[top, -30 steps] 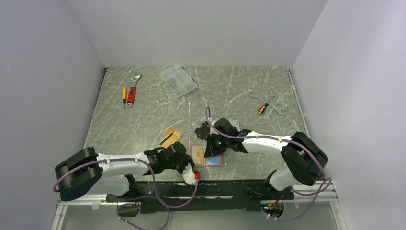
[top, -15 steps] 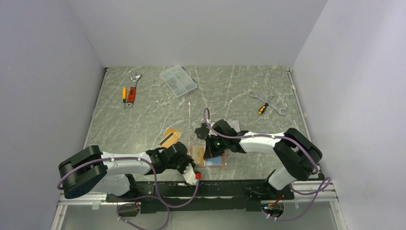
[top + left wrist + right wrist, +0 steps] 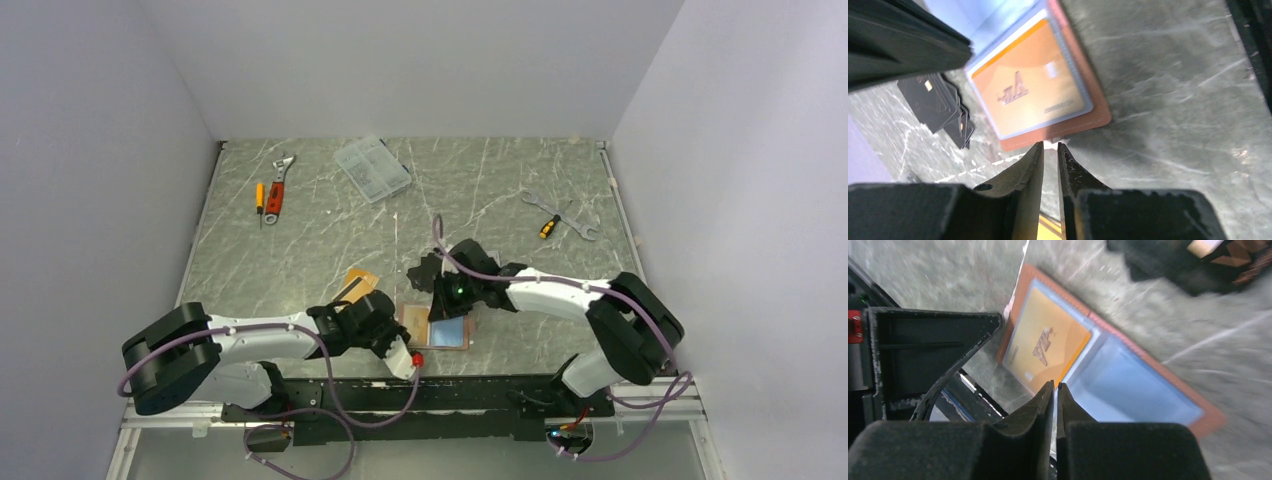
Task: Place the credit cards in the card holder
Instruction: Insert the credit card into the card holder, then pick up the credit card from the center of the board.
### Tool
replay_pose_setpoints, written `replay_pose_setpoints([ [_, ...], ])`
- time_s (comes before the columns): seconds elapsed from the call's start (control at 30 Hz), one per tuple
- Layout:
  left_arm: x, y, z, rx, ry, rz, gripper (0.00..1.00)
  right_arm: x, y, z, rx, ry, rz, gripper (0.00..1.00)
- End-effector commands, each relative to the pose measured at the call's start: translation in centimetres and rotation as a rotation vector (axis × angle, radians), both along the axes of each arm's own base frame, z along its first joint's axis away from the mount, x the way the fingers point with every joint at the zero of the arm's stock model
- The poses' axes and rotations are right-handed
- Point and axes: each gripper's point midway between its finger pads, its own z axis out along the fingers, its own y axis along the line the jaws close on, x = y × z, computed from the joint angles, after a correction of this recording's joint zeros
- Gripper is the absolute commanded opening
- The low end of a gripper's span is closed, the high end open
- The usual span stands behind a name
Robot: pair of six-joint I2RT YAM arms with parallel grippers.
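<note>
The card holder lies open near the table's front edge, salmon-pink with a pale-blue inside. One orange credit card sits in its left pocket. Another orange card with a dark stripe lies on the table, partly under my left arm. In the left wrist view, my left gripper hangs just off the holder's corner, jaws a narrow gap apart with nothing between them. My right gripper is shut and empty above the fold between card and blue side.
A fanned pile of black cards lies just behind the holder. Far back are a clear compartment box, a red-handled wrench and a screwdriver, and more tools. The table's black front rail runs close below the holder.
My left jaws have parted slightly and that arm has shifted a little. The right gripper has drawn back a bit, so more of the holder's pale-blue inside shows.
</note>
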Motion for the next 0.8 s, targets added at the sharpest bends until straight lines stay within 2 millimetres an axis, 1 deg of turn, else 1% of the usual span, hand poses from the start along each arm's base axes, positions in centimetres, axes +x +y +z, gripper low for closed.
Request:
replay_pose_setpoints([
  [0.0,1.2,0.5,2.6,0.004,0.072,0.124,0.24,4.2,-0.9,5.6,0.065,-0.134,-0.054,0.15],
  [0.13,2.6,2.0,4.1,0.022,0.188,0.282,0.28,7.2,-3.2,7.9,0.094,-0.171,-0.131,0.29],
  [0.2,3.6,2.7,4.9,0.018,0.276,0.383,0.29,8.6,-4.4,8.5,0.121,-0.177,-0.182,0.36],
  [0.27,4.2,3.8,5.2,0.051,0.409,0.510,0.30,9.9,-5.5,8.4,0.135,-0.176,-0.234,0.43],
  [0.3,5.4,3.9,6.3,0.026,0.477,0.612,0.30,10.6,-6.0,8.3,0.146,-0.174,-0.255,0.45],
  [0.33,6.2,4.1,6.6,0.027,0.553,0.698,0.29,11.1,-6.2,8.0,0.141,-0.168,-0.275,0.46],
  [0.37,6.6,4.2,6.5,0.042,0.651,0.771,0.29,11.7,-6.5,7.5,0.129,-0.165,-0.295,0.48],
  [0.43,8.3,3.6,7.4,-0.010,0.772,0.885,0.30,12.9,-6.8,6.8,0.116,-0.167,-0.328,0.50],
  [0.57,11.1,1.3,8.5,-0.106,0.939,0.992,0.32,15.0,-7.3,5.4,0.092,-0.169,-0.383,0.54],
  [0.63,12.3,-0.3,8.7,-0.160,1.018,1.004,0.33,16.1,-7.2,5.0,0.083,-0.177,-0.402,0.55],
  [0.7,13.7,-1.9,8.9,-0.209,1.043,0.996,0.36,16.7,-6.9,4.6,0.086,-0.170,-0.405,0.55],
  [0.77,15.1,-3.2,8.8,-0.249,1.055,0.977,0.37,17.2,-6.7,4.0,0.088,-0.160,-0.412,0.55],
])
